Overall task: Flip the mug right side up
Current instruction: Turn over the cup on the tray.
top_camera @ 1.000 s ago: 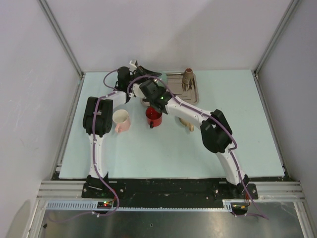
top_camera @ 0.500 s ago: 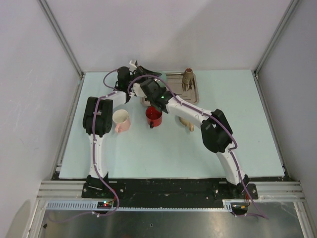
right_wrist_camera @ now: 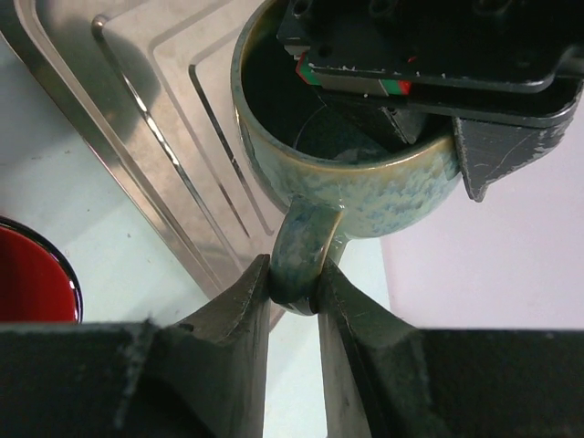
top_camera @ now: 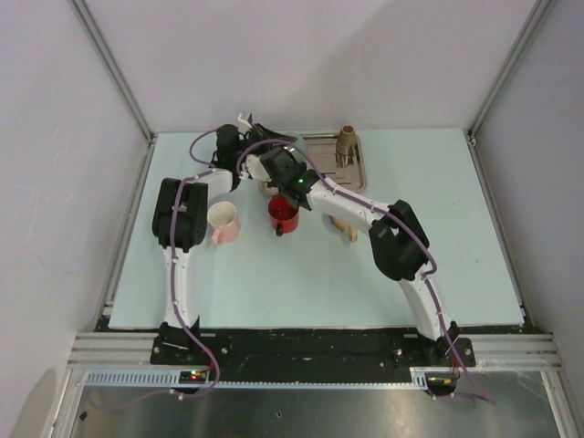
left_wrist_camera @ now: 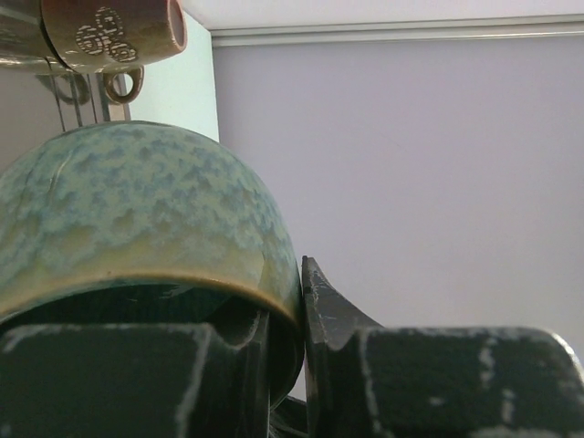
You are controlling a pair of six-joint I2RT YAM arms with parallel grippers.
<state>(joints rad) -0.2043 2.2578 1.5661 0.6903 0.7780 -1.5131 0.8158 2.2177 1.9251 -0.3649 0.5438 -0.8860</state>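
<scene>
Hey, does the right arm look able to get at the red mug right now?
Probably not yet: the right hand is shut on the handle of the green mug, while the left hand grips its rim. The red mug stands close by, uncovered, so the way looks free once it lets go.

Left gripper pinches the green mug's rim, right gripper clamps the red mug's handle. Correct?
No: the right gripper clamps the handle of the green mug, as the right wrist view shows; the red mug sits untouched. The left gripper does pinch the rim.

Four mugs: green mug (right_wrist_camera: pixel 365 196), pink (top_camera: pixel 224 222), red (top_camera: pixel 283 215), brown (top_camera: pixel 346 143); one tray (right_wrist_camera: pixel 119 109).
</scene>
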